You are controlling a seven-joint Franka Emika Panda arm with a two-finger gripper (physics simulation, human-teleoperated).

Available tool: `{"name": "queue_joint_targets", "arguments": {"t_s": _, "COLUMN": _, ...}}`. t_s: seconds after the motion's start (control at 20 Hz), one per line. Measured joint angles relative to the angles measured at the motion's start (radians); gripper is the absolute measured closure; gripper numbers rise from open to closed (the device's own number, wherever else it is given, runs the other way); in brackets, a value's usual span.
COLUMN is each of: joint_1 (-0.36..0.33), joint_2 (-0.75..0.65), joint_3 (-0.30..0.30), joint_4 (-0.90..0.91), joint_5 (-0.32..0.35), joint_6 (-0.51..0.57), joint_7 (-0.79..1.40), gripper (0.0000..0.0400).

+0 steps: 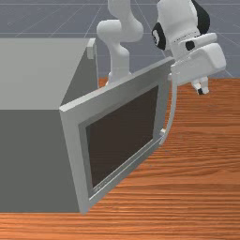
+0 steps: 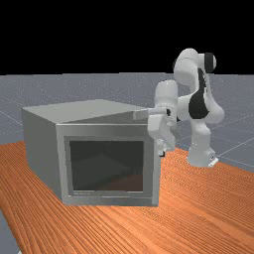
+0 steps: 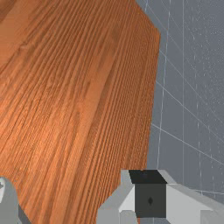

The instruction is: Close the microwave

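One microwave door, ajar, nearest in the front view; hinged, by judgement, at the panel's edge toward that view's left. Window facing outward. Just beyond, a curved handle on the free side, well apart from the body's front edge. Closing judged incomplete. Left to do: press the free side inward until flush with the microwave, on the table, toward the front view's left. Farther off, gripper near the upper end of the handle; claw released or clenched, cannot tell. Possible need to shift before pushing on the outer face; risk of catching on the handle or pulling outward. As to visibility: interior mostly hidden behind the door; contact between hand and handle not possible to confirm, with overlap at the door's upper corner in the far view. Body cut off at the front view's left edge. Farthest back, arm partly hidden behind the door and cut off at the top in the front view.
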Motion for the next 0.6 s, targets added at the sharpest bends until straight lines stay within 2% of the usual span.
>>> {"name": "queue_joint_targets", "arguments": {"t_s": 0.05, "joint_1": 0.056, "joint_2": -0.017, "joint_3": -0.069, "joint_4": -0.017, "joint_5": -0.056, "joint_6": 0.002, "joint_7": 0.11, "gripper": 0.04}}
{"name": "queue_joint_targets", "arguments": {"t_s": 0.1, "joint_1": 0.043, "joint_2": -0.004, "joint_3": -0.038, "joint_4": 0.001, "joint_5": -0.03, "joint_6": -0.007, "joint_7": 0.065, "gripper": 0.04}}
{"name": "queue_joint_targets", "arguments": {"t_s": 0.15, "joint_1": 0.083, "joint_2": 0.018, "joint_3": -0.058, "joint_4": 0.033, "joint_5": -0.056, "joint_6": -0.011, "joint_7": 0.101, "gripper": 0.04}}
{"name": "queue_joint_targets", "arguments": {"t_s": 0.25, "joint_1": 0.235, "joint_2": 0.07, "joint_3": -0.155, "joint_4": 0.119, "joint_5": -0.156, "joint_6": -0.024, "joint_7": 0.266, "gripper": 0.04}}
{"name": "queue_joint_targets", "arguments": {"t_s": 0.3, "joint_1": 0.227, "joint_2": 0.089, "joint_3": -0.112, "joint_4": 0.14, "joint_5": -0.137, "joint_6": -0.028, "joint_7": 0.207, "gripper": 0.04}}
{"name": "queue_joint_targets", "arguments": {"t_s": 0.45, "joint_1": 0.242, "joint_2": 0.195, "joint_3": -0.106, "joint_4": 0.314, "joint_5": -0.156, "joint_6": -0.111, "joint_7": 0.154, "gripper": 0.04}}
{"name": "queue_joint_targets", "arguments": {"t_s": 0.55, "joint_1": 0.27, "joint_2": 0.293, "joint_3": -0.135, "joint_4": 0.484, "joint_5": -0.186, "joint_6": -0.191, "joint_7": 0.153, "gripper": 0.04}}
{"name": "queue_joint_targets", "arguments": {"t_s": 0.6, "joint_1": 0.247, "joint_2": 0.356, "joint_3": -0.095, "joint_4": 0.578, "joint_5": -0.165, "joint_6": -0.233, "joint_7": 0.08, "gripper": 0.04}}
